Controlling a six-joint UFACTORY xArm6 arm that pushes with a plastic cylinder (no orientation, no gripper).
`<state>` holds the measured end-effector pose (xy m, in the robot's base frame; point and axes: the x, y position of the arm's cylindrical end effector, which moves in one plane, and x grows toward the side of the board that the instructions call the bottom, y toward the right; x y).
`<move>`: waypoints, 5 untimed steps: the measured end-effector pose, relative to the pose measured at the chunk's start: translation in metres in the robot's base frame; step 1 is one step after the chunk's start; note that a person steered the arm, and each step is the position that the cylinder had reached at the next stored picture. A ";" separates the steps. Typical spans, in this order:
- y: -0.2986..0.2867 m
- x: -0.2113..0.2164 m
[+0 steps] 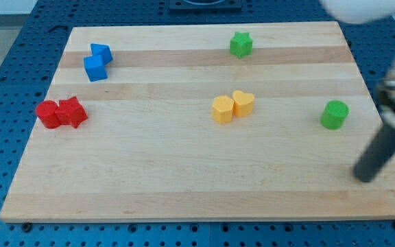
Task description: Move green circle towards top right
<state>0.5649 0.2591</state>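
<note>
- On the board's (184, 185) right side: the green circle (334, 114), upright, apart from every other block, near the right edge and at about mid-height in the view.
- My tip (364, 178): the blurred dark rod's lower end, below and slightly right of the green circle, well clear of it. Touching no block. The rod has no jaws, so it neither opens nor closes and holds nothing.
- Other blocks: green star (241, 44) near the top edge, centre-right; two yellow blocks (232, 106) touching each other at mid-board, the right one heart-like; two blue blocks (97, 62) touching at upper left; two red blocks (61, 113) touching at the left edge.
- Step in hand (judged): approach, contact not yet made. The task appears to be at its start.
- Doing it well (judged): a push toward the top right calls for contact on the circle's lower-left face. My tip now lies lower-right, so it should first pass leftward beneath the circle without brushing it, then drive up and right through its centre.
- Risk (judged): a round block rolls off an off-centre push; contact from the present side would send it up and left. The right edge is close, so the stroke should be short and biased upward.
</note>
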 end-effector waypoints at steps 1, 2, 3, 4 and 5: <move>0.005 -0.001; -0.025 -0.040; -0.053 -0.063; -0.059 -0.082; -0.059 -0.093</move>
<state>0.4716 0.2001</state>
